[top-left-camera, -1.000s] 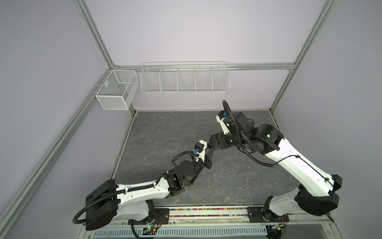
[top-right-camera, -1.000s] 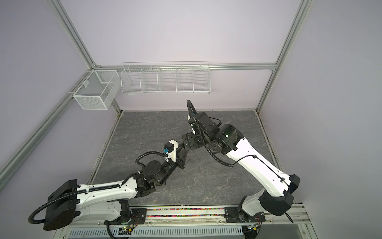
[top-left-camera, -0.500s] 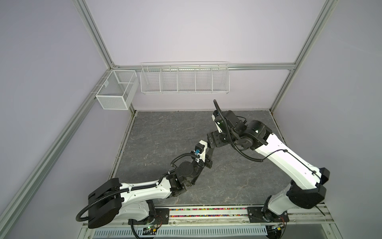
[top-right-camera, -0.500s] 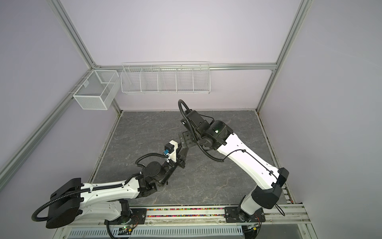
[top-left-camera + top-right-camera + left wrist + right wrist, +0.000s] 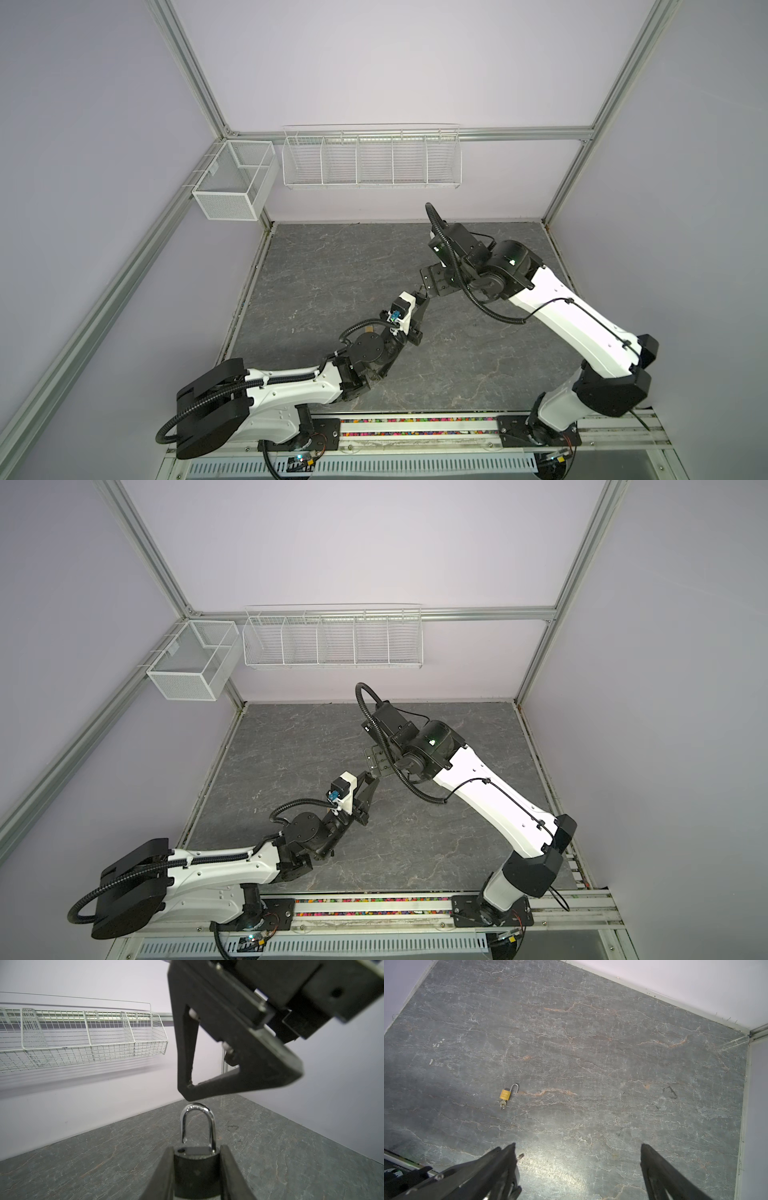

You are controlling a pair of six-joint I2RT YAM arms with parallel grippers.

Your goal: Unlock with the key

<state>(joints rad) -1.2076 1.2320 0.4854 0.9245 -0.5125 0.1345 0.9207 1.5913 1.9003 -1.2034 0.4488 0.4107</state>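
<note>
— What's the left pincer (image 5: 197,1149) got?
— A padlock (image 5: 196,1172), squeezed by its body between both sides of the pincer and held up well above the tabletop (image 5: 83,1167). Its shackle (image 5: 196,1106) is sprung, with one leg out of its hole.
— And the right pincer (image 5: 578,1145)?
— Spread wide, gripping nothing. In the left wrist view one of its fingers (image 5: 239,1082) hangs just above the shackle. I can't tell whether they touch.
— Anything different from a second ago?
— The right arm (image 5: 561,316) has swung its elbow leftward. The left arm (image 5: 291,386) has hardly budged.
— Where's the key?
— Only the right wrist view shows it. The key (image 5: 502,1103) is stuck in the bottom of a brass lock (image 5: 505,1094) lying flat on the tabletop, shackle open. That's not the same lock as the held one. In both top views the pincers meet mid-tabletop, and the padlock is too small to pick out.
</note>
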